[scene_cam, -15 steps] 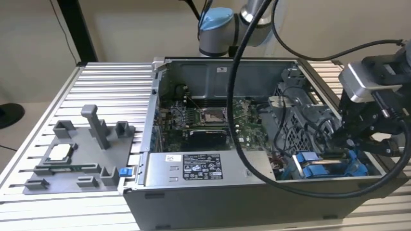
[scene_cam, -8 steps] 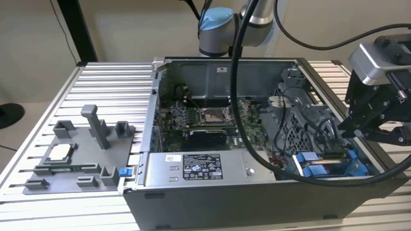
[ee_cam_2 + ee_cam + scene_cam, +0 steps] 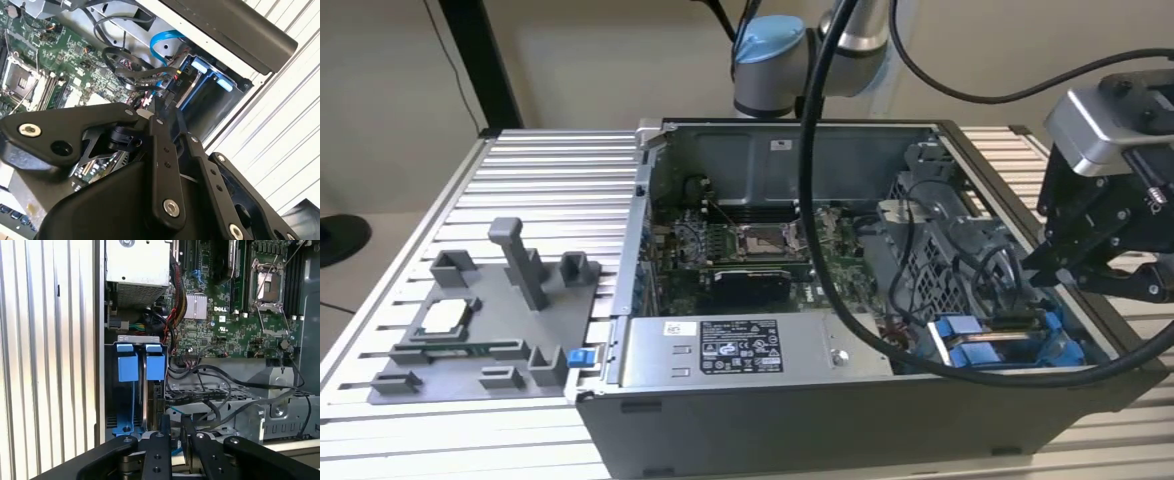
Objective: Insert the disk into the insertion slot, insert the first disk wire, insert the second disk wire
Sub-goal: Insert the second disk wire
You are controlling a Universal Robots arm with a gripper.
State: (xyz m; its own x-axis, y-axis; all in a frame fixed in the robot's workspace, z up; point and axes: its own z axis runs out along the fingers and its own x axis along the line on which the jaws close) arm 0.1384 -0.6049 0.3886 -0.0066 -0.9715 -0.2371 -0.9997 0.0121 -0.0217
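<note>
The disk point(image 3: 144, 390) sits in the insertion slot point(image 3: 112, 390) at the case's front corner on the exterior view's right. Its blue carrier tabs point(image 3: 128, 366) stick out of the bay, and the same blue carrier point(image 3: 970, 342) shows from outside. My gripper point(image 3: 176, 419) hangs just behind the bay, and its black body point(image 3: 1051, 272) stands over that corner. The fingers point(image 3: 167, 440) are drawn together with a thin gap. Their tips point(image 3: 156, 114) pinch a black disk wire connector point(image 3: 160, 399) at the disk's back edge, among red and black leads.
The open case holds the motherboard point(image 3: 747, 250) with its square socket, a labelled grey power-supply box point(image 3: 727, 352) and a metal drive cage point(image 3: 240, 407) draped with black cables. A blue cable point(image 3: 160, 42) loops by the bay. A grey fixture point(image 3: 480, 320) lies on the slatted table.
</note>
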